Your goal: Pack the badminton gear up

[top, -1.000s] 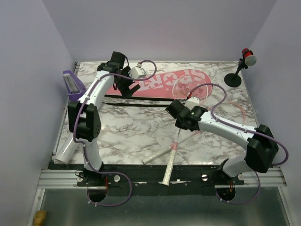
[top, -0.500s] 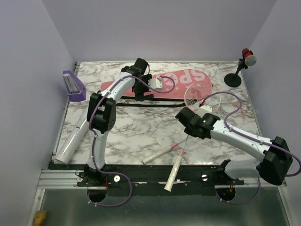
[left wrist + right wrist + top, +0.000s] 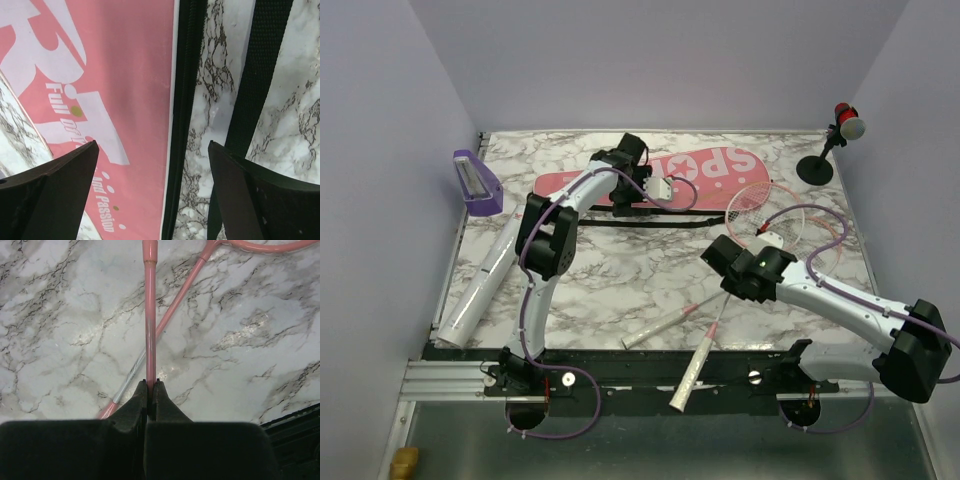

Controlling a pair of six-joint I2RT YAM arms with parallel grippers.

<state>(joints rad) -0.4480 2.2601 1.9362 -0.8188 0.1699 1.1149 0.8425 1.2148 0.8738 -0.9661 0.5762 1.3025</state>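
Observation:
The pink-and-black racket bag [image 3: 705, 172] lies at the back of the table, its black strap [image 3: 620, 222] in front of it. My left gripper [image 3: 625, 192] hangs open over the bag's near edge; in the left wrist view its jaws [image 3: 152, 165] straddle the bag's [image 3: 115, 75] black zipper edge, beside the strap [image 3: 262, 75]. My right gripper [image 3: 728, 262] is shut on the pink shaft [image 3: 150, 315] of one racket [image 3: 705, 345]. The second racket [image 3: 665, 325] lies crossed under it, shaft [image 3: 177, 302] on the marble. The white tube [image 3: 485, 280] lies at the left. The shuttlecock is out of view.
A purple box [image 3: 475, 185] stands at the back left. A red-and-grey microphone [image 3: 847, 122] on a black stand is in the back right corner. The held racket's handle reaches the table's near edge, over the black rail [image 3: 620, 372]; the other ends just short of it.
My left gripper moved right along the bag's near edge. My right gripper moved right and nearer, drawing the held racket with it.

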